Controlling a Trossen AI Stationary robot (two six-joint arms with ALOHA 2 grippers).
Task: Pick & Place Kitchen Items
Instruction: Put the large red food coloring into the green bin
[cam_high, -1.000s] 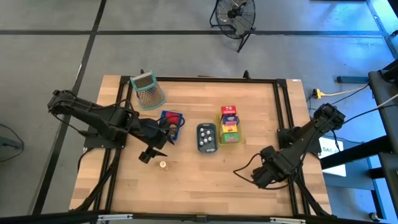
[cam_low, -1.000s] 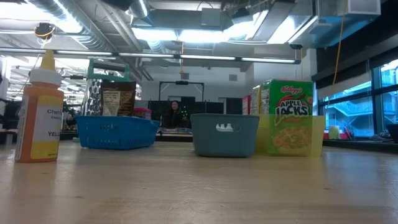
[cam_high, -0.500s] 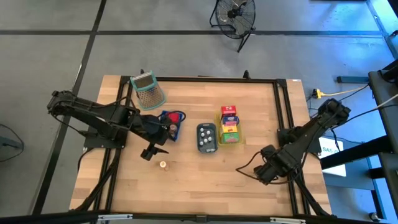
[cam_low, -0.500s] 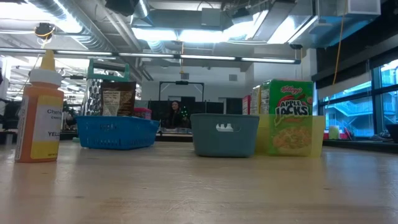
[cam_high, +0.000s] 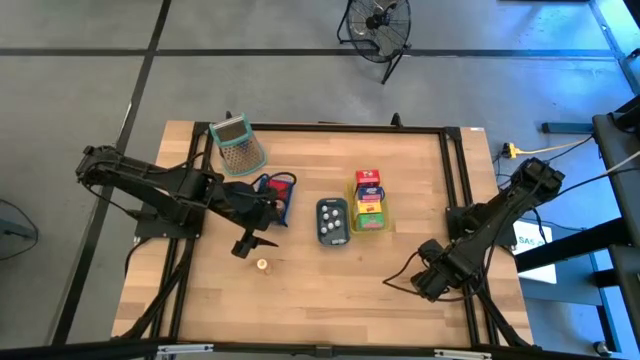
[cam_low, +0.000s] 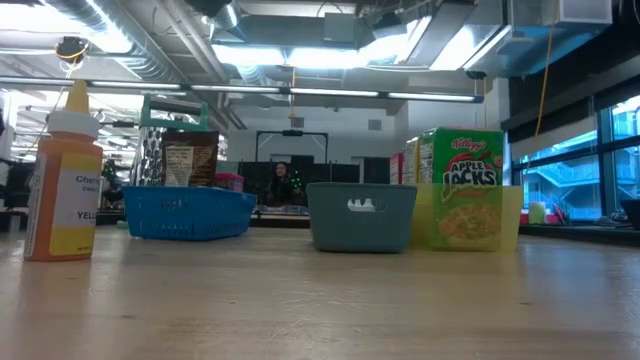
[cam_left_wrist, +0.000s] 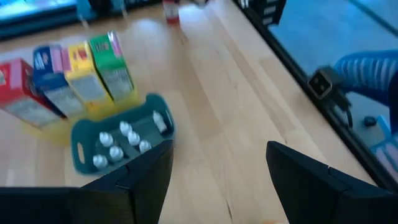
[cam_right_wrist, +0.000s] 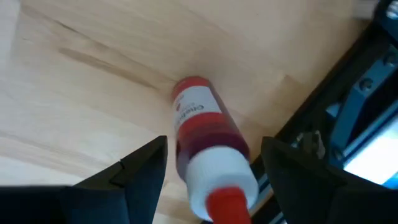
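Observation:
My right gripper (cam_high: 425, 283) hangs open near the table's right edge, pointing down. In the right wrist view its fingers stand on either side of a small red bottle (cam_right_wrist: 208, 140) with a white shoulder and red cap, without touching it. The bottle stands on its base on the wood. My left gripper (cam_high: 252, 243) is open above the table beside the blue tray (cam_high: 276, 196), holding nothing. A yellow squeeze bottle (cam_high: 262, 266) stands just on its near side. Cartons (cam_left_wrist: 68, 78) stand in the yellow tray (cam_high: 370, 222). White round pieces (cam_left_wrist: 121, 140) lie in the grey-blue tray (cam_high: 333, 221).
A green-rimmed mesh grater (cam_high: 238, 146) stands at the far left of the table. A black frame rail (cam_high: 455, 200) runs along the right edge, close to my right arm. Bare wood lies along the near side of the table (cam_high: 330, 300).
My right gripper has come down toward the table near the right edge, staying open. My left gripper has turned a little toward the table's right.

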